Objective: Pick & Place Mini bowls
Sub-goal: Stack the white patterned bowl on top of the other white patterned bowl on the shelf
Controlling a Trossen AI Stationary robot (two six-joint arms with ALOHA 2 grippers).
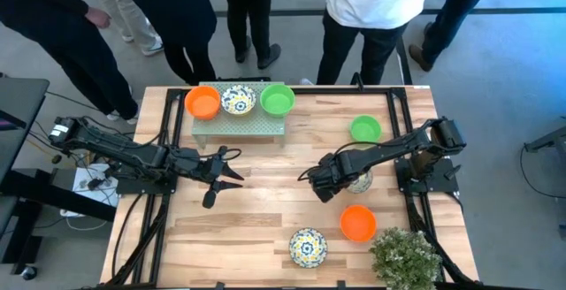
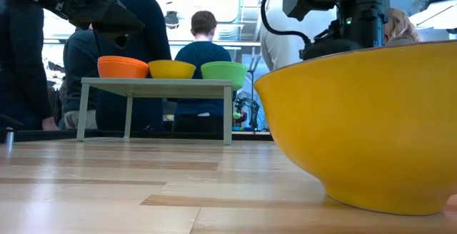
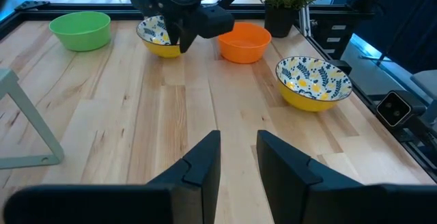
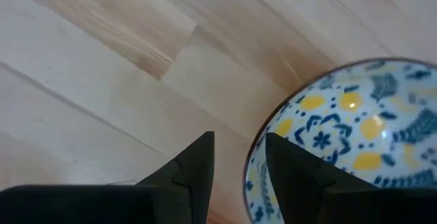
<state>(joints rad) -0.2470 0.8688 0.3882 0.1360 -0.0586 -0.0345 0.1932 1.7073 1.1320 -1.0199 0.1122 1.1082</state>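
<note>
My right gripper [image 1: 318, 184] [image 4: 240, 149] is open at the rim of a white floral bowl [image 1: 360, 182] [image 4: 355, 121] standing on the table right of centre. One finger is over the bowl's inside and one is outside the rim. My left gripper [image 1: 225, 177] [image 3: 239, 149] is open above bare table left of centre, pointing at the right arm. Three more bowls sit on the table: green [image 1: 365, 129], orange [image 1: 357, 222] and floral [image 1: 308, 247]. An orange [image 1: 202, 103], a floral [image 1: 237, 100] and a green bowl [image 1: 277, 99] rest on a low stand [image 1: 239, 126]. My right gripper comes at the floral bowl from above, slanting down. Its fingers stand on either side of the rim [image 4: 258, 142] on the bowl's left side. I cannot tell whether either finger touches the rim. The bowl sits upright on the table.
A bushy potted plant [image 1: 405, 256] stands at the table's near right corner. The low stand takes up the far left. Several people stand beyond the far edge. Bare wood lies between the two grippers and along the near left.
</note>
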